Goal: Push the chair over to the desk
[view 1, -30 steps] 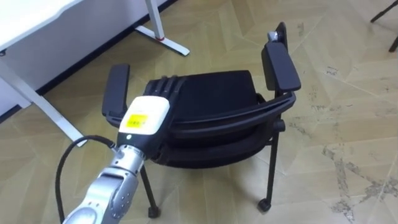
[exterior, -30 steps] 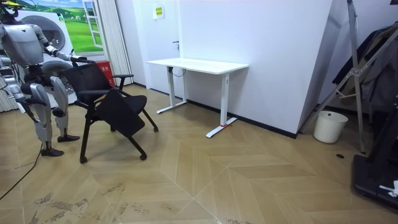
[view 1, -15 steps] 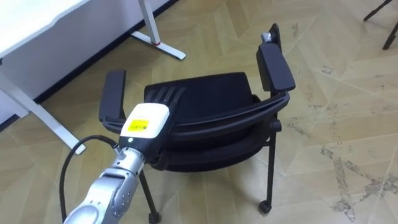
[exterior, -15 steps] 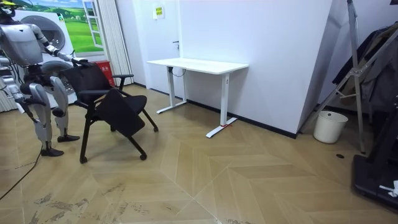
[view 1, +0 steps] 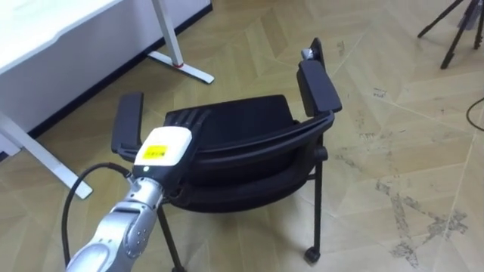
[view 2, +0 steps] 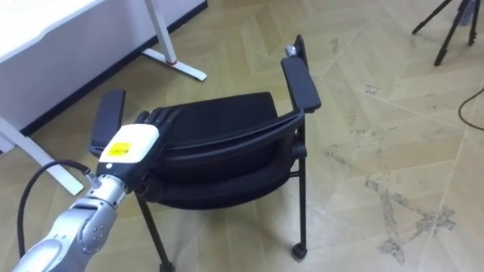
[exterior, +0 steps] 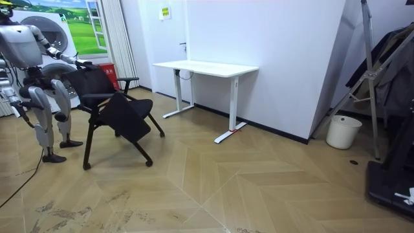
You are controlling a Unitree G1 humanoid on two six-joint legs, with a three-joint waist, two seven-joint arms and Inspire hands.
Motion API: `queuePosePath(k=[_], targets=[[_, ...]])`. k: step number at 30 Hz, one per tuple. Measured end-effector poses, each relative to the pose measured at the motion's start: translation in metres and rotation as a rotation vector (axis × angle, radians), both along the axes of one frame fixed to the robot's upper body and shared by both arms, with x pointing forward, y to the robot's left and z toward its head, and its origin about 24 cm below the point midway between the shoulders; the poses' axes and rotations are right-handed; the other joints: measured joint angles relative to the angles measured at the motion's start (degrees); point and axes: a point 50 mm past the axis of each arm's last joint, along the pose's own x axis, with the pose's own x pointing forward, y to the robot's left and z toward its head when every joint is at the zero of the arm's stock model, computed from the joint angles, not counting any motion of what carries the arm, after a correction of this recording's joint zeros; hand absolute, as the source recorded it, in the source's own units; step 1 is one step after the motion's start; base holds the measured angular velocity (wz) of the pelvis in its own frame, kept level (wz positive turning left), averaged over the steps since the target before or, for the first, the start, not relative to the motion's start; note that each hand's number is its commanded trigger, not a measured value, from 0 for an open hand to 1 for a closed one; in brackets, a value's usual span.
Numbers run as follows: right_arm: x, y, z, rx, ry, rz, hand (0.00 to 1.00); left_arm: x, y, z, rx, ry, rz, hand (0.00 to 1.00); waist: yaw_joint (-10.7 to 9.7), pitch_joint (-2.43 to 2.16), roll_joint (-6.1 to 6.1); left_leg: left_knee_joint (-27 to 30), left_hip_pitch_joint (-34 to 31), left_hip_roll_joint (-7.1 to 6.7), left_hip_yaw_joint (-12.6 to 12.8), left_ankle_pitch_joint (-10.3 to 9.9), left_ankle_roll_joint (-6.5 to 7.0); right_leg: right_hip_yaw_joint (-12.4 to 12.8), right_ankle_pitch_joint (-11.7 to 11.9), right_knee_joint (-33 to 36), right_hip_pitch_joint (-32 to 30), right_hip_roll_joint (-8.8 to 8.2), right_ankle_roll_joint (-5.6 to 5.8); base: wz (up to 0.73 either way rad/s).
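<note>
Left eye view, starting at the far left: what do we see?

We see a white bench in the upper left corner, its foot on the wood floor. Just right of it is the black chair.

Where do we find the left robot hand?

We find it on top of the chair's backrest, near the left armrest. Its fingers lie straight and flat over the backrest edge, so we read it as open-palmed, pressing rather than clasping.

And further right?

We see the seat past the fingers, then the right armrest, and dark tripod legs in the upper right corner.

What do we get from the room view?

At the room view's left the robot stands behind the chair, one arm reaching to its backrest. The chair is well apart from the bench, which stands by the white wall. A white bucket sits toward the room view's right.

And the right robot hand?

It hangs low at the robot's side; it is open.
</note>
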Motion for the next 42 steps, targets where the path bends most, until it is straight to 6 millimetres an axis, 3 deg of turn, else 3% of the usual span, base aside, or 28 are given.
queuePosePath(k=[9,17,27,31,36,42], targets=[[0.007,0.000,0.001,-0.003,-0.020,0.003,0.00,0.001,0.000,0.001,-0.012,0.001,0.006,1.00,0.00,0.01,0.00,0.04,-0.07,0.05,0.10,0.00,0.00,0.12,0.00,-0.03,-0.08,0.05,-0.03,0.00],[0.010,-0.002,0.003,-0.013,-0.036,-0.012,0.00,0.009,0.001,0.006,-0.016,-0.051,0.004,1.00,-0.09,0.39,-0.49,0.02,-0.37,0.06,0.45,-0.01,-0.01,0.06,-0.01,-0.02,-0.26,0.01,-0.06,0.00],[0.004,-0.012,0.006,-0.057,-0.047,-0.092,0.00,0.009,0.003,0.005,-0.013,-0.049,0.011,1.00,-0.73,0.12,-0.15,-0.23,-0.75,0.05,0.51,-0.01,-0.01,-0.06,0.07,0.04,-0.41,0.01,-0.13,0.00],[0.009,-0.031,0.014,-0.221,-0.013,-0.038,0.00,0.009,0.005,0.005,-0.015,-0.055,0.017,1.00,-1.50,0.14,-0.20,-0.15,-0.95,0.00,0.52,-0.01,-0.01,-0.22,0.10,0.13,-0.55,-0.09,-0.07,0.01],[0.033,-0.062,0.038,-0.457,-0.046,0.039,0.00,0.009,0.008,0.005,-0.015,-0.061,0.022,1.00,-1.61,0.11,-0.35,-0.18,-0.92,0.00,0.52,-0.01,0.00,-0.06,0.10,0.71,-1.25,-0.11,-0.06,-0.02],[0.071,-0.086,0.077,-0.753,-0.156,0.126,0.00,0.010,0.012,0.011,0.014,-0.085,0.004,1.00,-1.09,0.04,-2.22,-0.16,-1.44,0.06,0.63,0.02,0.02,0.09,0.10,1.13,-2.10,-0.09,-0.06,-0.02]])
